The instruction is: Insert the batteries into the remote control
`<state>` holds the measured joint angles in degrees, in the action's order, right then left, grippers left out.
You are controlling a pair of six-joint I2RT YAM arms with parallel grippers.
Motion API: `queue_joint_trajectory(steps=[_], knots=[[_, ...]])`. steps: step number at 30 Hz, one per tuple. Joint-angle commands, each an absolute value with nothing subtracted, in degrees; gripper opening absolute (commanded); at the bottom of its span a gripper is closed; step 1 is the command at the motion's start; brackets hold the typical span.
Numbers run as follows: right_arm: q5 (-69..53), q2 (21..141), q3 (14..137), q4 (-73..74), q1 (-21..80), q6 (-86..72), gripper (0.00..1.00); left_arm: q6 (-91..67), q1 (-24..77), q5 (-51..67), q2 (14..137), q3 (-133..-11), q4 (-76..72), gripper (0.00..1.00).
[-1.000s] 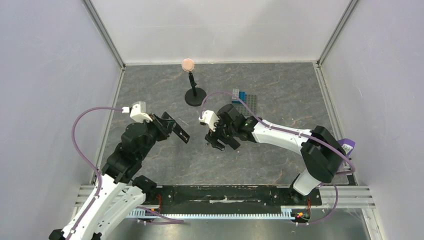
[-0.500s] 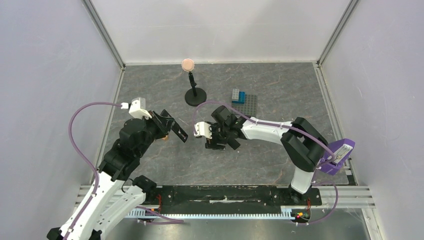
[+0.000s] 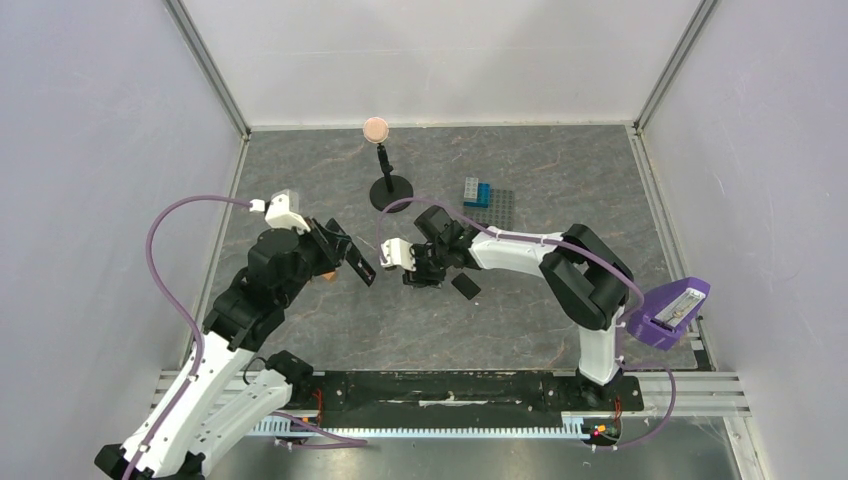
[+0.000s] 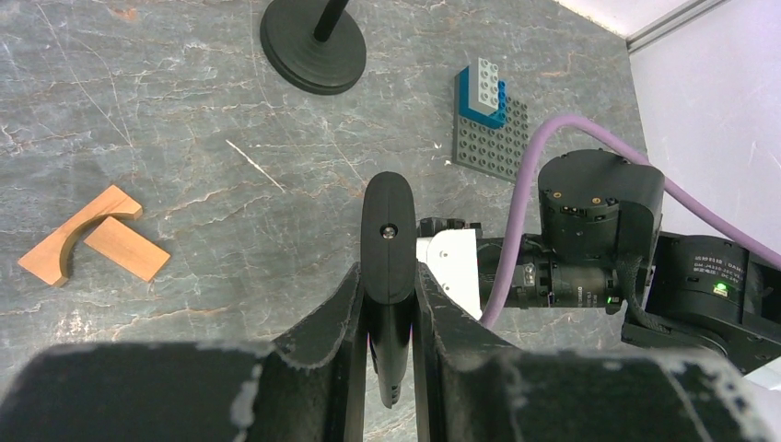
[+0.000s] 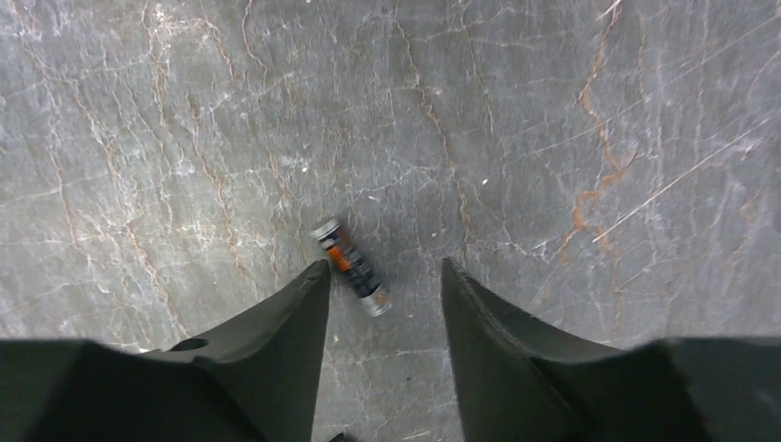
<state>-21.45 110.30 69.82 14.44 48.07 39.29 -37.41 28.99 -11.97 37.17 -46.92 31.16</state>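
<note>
Right gripper (image 5: 385, 276), about half open and empty, hangs over one battery (image 5: 350, 265) lying on the table (image 5: 571, 138) just right of the remote (image 4: 387, 230), which the left gripper (image 4: 387, 274) clamps edge-on, so I judge nothing loaded yet and both insertions left; the other battery is unseen.

one battery (image 5: 350, 267), one remote (image 4: 388, 241), two wooden pieces (image 4: 121, 248).

The remote control (image 4: 388, 241) looks matt black plastic, the battery (image 5: 350, 265) has metallic ends, the table (image 5: 553, 138) resembles veined stone
</note>
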Motion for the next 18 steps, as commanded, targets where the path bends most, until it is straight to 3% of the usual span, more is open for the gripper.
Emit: queue_joint_trajectory(steps=[1,6,18], knots=[[-25.27,111.17,72.38,15.99,46.78,40.84,0.45,-35.01,28.58,-13.18,37.55,-50.18,29.64,0.02],[-26.81,112.64,74.12,21.44,46.14,42.62,0.37,-34.58,28.42,-12.85,38.22,-50.63,29.71,0.02],[-28.2,114.05,73.75,16.18,46.49,39.57,0.45,-34.43,28.25,-12.84,38.02,-50.94,30.5,0.02]])
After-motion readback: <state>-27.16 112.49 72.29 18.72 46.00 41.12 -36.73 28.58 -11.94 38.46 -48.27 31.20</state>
